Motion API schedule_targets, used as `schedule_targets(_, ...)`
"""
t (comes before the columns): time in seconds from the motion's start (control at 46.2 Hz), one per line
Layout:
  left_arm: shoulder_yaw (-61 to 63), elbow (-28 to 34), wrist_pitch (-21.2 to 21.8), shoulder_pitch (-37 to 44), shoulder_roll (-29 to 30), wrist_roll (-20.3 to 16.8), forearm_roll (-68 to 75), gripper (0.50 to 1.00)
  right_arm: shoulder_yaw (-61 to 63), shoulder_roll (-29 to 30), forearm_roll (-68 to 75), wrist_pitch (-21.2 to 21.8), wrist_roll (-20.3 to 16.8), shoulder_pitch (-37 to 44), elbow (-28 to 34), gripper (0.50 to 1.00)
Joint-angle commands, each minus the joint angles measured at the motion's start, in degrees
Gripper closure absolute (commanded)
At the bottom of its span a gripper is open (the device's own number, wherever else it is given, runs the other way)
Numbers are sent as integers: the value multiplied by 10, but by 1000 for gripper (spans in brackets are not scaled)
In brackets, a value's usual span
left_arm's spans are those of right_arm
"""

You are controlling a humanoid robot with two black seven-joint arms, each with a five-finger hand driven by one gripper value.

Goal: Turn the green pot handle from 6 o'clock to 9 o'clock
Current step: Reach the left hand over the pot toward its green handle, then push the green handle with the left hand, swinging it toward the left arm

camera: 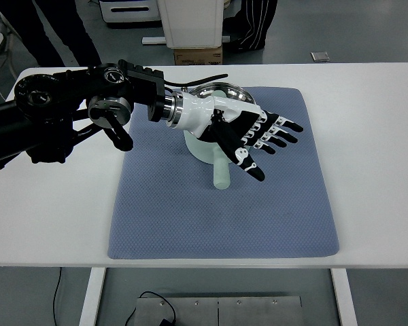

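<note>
The green pot (205,146) stands on the far middle part of the blue mat (224,217), mostly hidden under the left hand (248,132). Its pale green handle (221,173) sticks out from the body toward the near edge of the table, so its long axis runs far to near, at about 6 o'clock. Behind the wrist a shiny metal rim (217,88) of the pot is visible; what is inside I cannot tell.

The left hand hangs above the pot with the fingers (279,132) stretched out and spread toward the right, gripping nothing; the thumb (248,163) points to the near right, just beside the handle.

Near and to both sides of the handle the mat is bare. The mat lies on a white table (374,170), with wide free strips left and right. The black left arm (61,109) comes in over the table's left part. Beyond the far edge stand a cardboard box (197,56) and a person's legs (255,24).
</note>
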Motion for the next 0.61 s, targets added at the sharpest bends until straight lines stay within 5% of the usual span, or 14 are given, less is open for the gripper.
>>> schedule_targets(0.0, 24, 0, 0, -9, 1, 11, 14, 500, 0, 0, 0, 0, 0, 0, 0, 500)
schedule_targets(0.585, 114, 0, 0, -48, 18, 31, 33, 500, 0, 0, 0, 0, 0, 0, 0, 500)
